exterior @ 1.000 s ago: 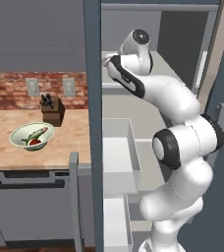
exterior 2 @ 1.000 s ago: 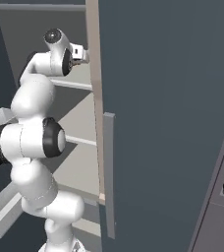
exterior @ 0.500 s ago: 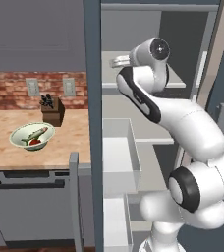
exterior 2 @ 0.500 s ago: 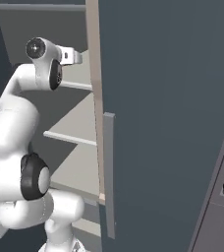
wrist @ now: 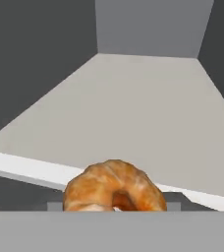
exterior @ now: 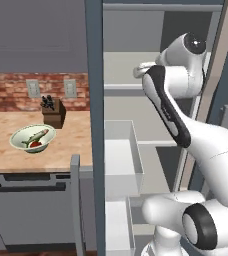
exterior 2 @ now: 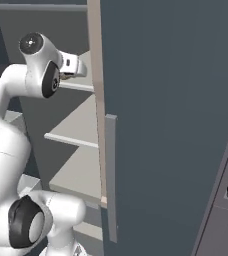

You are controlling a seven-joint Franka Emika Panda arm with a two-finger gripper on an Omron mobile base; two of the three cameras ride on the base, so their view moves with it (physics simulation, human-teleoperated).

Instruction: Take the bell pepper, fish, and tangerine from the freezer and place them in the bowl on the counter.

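Close at the bottom of the hand view, the orange tangerine [wrist: 113, 187] sits right in my gripper [wrist: 114, 204], in front of a white shelf edge; the fingertips are hidden behind it. My gripper [exterior: 139, 71] is at the upper shelf of the slate-blue freezer [exterior: 94, 100], and its hand [exterior 2: 74, 64] pokes out beside the open door [exterior 2: 176, 125]. On the tan counter [exterior: 11, 162] stands the pale bowl [exterior: 20, 136], holding the grey-green fish [exterior: 37, 135] and the red bell pepper [exterior: 34, 145].
A dark knife block [exterior: 54, 112] stands behind the bowl against the brick backsplash. Pale shelves [exterior 2: 73, 132] and a white drawer [exterior: 121, 155] fill the freezer below my hand. The open door stands close on the arm's right.
The arm's upper joints have swung back and down from the freezer opening. The hand has stayed at the upper shelf, shifting slightly right.
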